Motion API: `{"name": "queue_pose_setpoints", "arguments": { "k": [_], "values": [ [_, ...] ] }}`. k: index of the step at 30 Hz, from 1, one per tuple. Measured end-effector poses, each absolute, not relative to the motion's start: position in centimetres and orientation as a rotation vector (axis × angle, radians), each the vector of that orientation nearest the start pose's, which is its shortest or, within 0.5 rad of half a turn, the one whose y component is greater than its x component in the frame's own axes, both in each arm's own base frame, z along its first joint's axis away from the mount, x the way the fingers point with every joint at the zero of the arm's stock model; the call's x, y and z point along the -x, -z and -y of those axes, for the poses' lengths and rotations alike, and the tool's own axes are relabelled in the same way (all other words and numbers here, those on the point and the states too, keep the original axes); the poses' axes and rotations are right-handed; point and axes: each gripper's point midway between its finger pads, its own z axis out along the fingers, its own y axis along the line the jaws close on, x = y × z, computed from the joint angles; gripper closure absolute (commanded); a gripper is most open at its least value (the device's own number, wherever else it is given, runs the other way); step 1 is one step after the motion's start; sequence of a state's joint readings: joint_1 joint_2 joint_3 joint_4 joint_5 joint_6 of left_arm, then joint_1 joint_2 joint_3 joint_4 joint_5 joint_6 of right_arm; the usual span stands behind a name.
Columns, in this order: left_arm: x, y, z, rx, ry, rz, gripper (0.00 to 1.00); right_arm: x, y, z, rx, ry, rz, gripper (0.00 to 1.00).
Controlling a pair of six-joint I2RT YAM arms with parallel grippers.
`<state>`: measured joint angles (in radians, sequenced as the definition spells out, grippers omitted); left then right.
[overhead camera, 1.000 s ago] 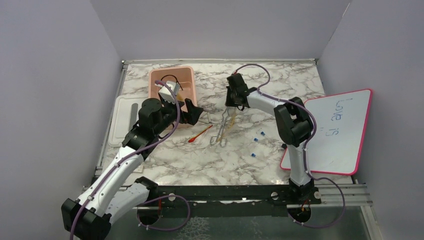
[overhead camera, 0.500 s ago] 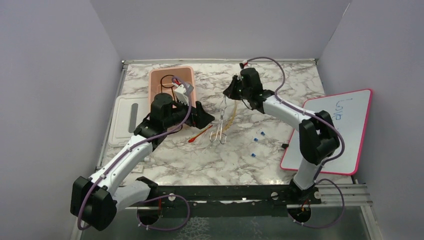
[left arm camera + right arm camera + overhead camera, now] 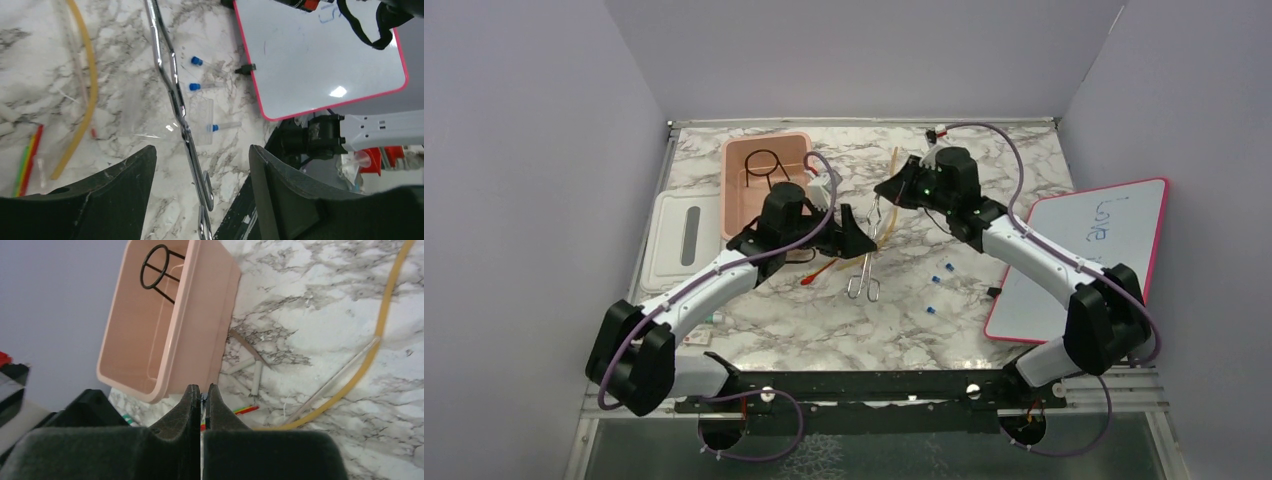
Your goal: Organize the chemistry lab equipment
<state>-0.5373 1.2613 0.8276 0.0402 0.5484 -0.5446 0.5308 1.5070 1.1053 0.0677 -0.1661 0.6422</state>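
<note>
While the left gripper (image 3: 854,240) hangs well above the middle of the marble table (image 3: 824,335), its fingers (image 3: 125,195) stand wide apart with the metal tongs between them. Through the gap its wrist camera looks down on the metal tongs (image 3: 172,85), whose finger loops hang in the air above the marble towards the near edge. The right gripper (image 3: 886,190) is just beyond, at the far end of the tongs, and its fingers (image 3: 192,405) are pressed tight together. A thin pale sliver shows in the seam, where the tongs are pinched. The tan rubber tube (image 3: 892,165) runs from beside the tongs away towards the back wall, passing by the right gripper. The red-tipped stick (image 3: 822,270) lies just left of the tongs, near the left gripper, and the wrist views show a striped coloured end on it. Three small blue pieces (image 3: 935,279) are scattered on the marble to the right of the tongs, between them and the pink-framed whiteboard (image 3: 1084,255) at the table's right edge. The black wire ring (image 3: 764,163) sits inside the pink tub (image 3: 727,190) at the back left. A white cutting board lies flat just beside the tub on the left.
</note>
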Motion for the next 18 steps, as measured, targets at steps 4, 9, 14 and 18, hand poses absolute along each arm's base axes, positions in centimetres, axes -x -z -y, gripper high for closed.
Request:
{"name": "queue_pose_setpoints", "arguments": {
  "k": [4,9,14,18],
  "values": [
    [-24.6,-19.0,31.0,-0.44,1.283,-2.127,0.56,-35.9,-22.5,-28.4,-0.01,-1.011,-2.02,0.99],
    [-23.9,-17.9,32.1,-0.436,1.277,-2.166,0.87,-34.6,-22.0,-28.3,-0.038,-1.064,-2.035,0.99],
    [-24.7,-17.7,32.0,-0.383,1.234,-2.168,1.0,-34.0,-22.9,-28.1,-0.047,-1.093,-2.013,0.98],
    [-24.8,-17.9,32.1,-0.389,1.228,-2.155,1.0,-33.6,-23.7,-27.8,-0.042,-1.098,-1.992,0.6]
  ]
}}
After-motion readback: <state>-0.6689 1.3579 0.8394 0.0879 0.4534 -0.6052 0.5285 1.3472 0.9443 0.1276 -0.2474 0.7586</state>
